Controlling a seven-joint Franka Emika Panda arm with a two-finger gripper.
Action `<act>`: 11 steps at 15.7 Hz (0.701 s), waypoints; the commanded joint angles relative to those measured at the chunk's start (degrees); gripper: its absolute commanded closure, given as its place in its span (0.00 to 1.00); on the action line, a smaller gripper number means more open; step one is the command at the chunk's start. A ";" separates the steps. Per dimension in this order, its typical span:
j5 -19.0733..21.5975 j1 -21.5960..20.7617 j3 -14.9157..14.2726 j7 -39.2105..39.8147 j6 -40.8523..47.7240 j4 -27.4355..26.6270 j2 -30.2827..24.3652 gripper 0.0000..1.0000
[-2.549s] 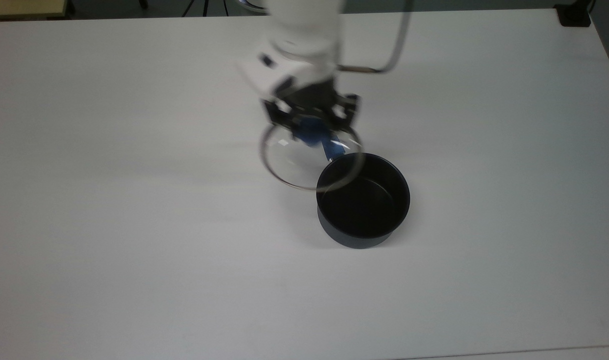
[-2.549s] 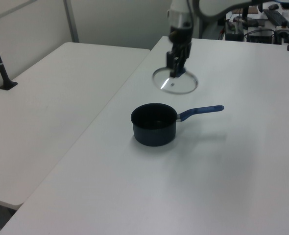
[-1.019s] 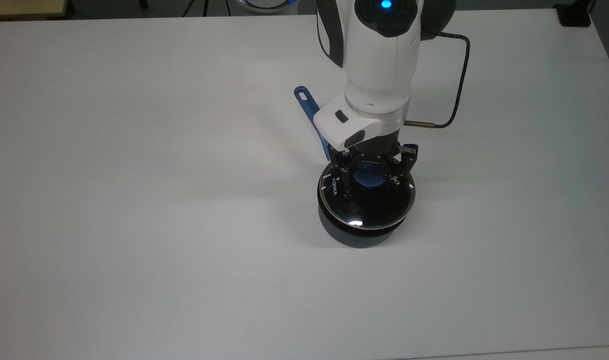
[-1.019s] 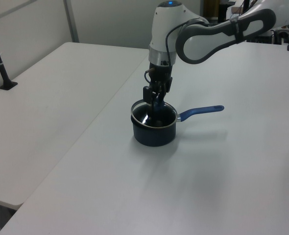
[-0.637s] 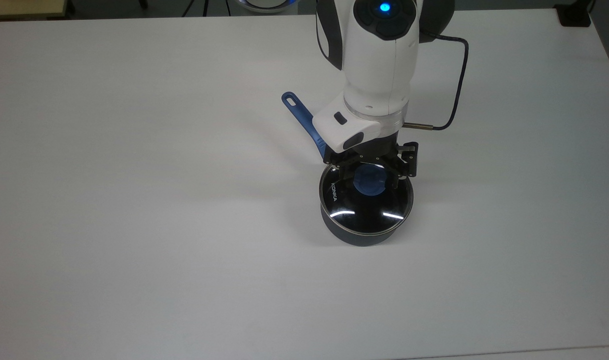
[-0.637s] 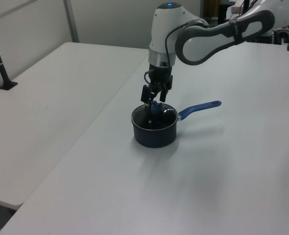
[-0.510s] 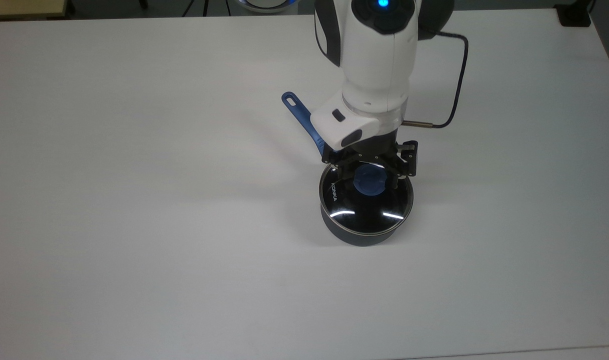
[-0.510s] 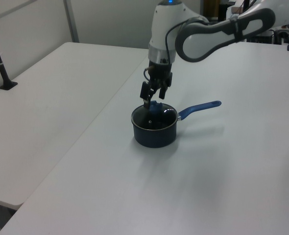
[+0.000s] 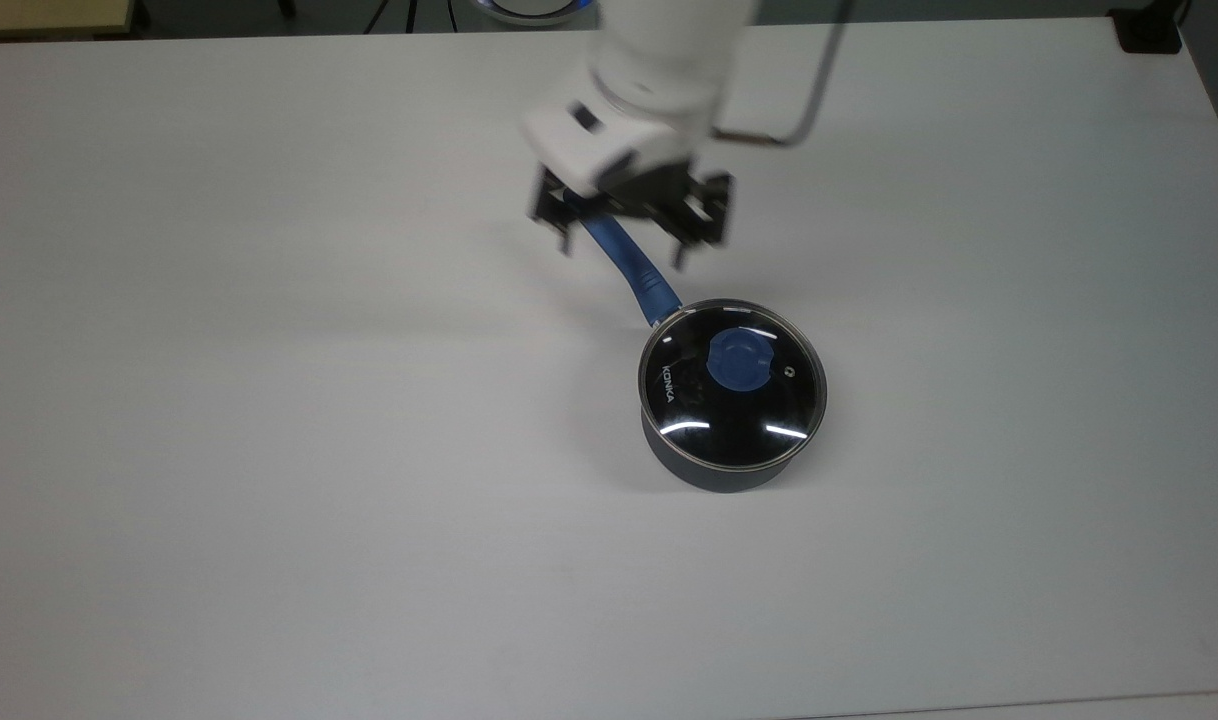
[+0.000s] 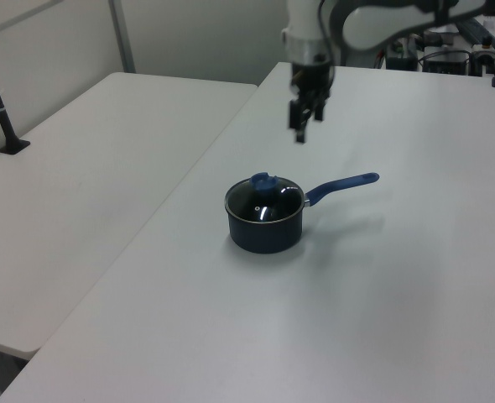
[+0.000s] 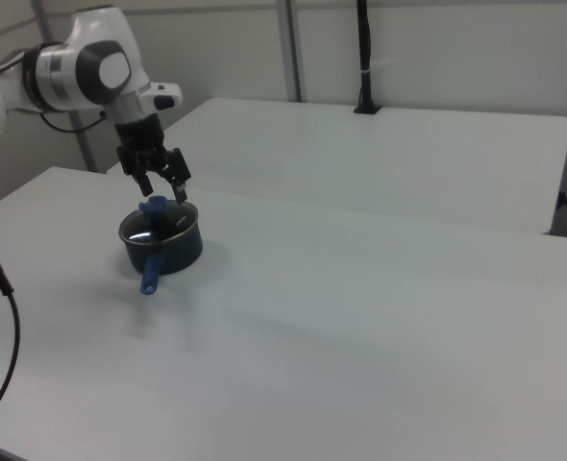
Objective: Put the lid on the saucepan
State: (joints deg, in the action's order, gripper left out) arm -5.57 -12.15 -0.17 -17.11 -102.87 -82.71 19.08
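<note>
The glass lid (image 9: 732,400) with its blue knob (image 9: 739,361) lies flat on the dark saucepan (image 9: 714,475). The pan's blue handle (image 9: 629,262) points to the top view's upper left. My gripper (image 9: 624,250) hangs open and empty in the air over that handle, away from the knob. In the left view the gripper (image 10: 302,130) is well above and behind the covered saucepan (image 10: 264,231). In the right view the gripper (image 11: 161,187) hovers just above the lid's knob (image 11: 154,205), with the saucepan (image 11: 163,248) below it.
The pan stands on a wide white table (image 9: 269,450). A second white table (image 10: 80,151) adjoins it, with a black post (image 10: 0,109) clamped at its edge. A black block (image 9: 1149,30) sits at the top view's upper right corner. A cable (image 11: 0,288) hangs at the right view's left.
My gripper carried the lid over the saucepan, set it down and let go of the knob. It has since risen and drawn back toward the top view's upper left.
</note>
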 commanded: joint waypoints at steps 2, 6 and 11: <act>0.48 6.07 0.53 11.56 5.48 -13.33 -15.62 0.00; 0.48 10.11 0.61 11.84 7.24 -18.81 -22.42 0.00; 0.74 11.62 0.44 11.84 7.78 -18.10 -22.95 0.00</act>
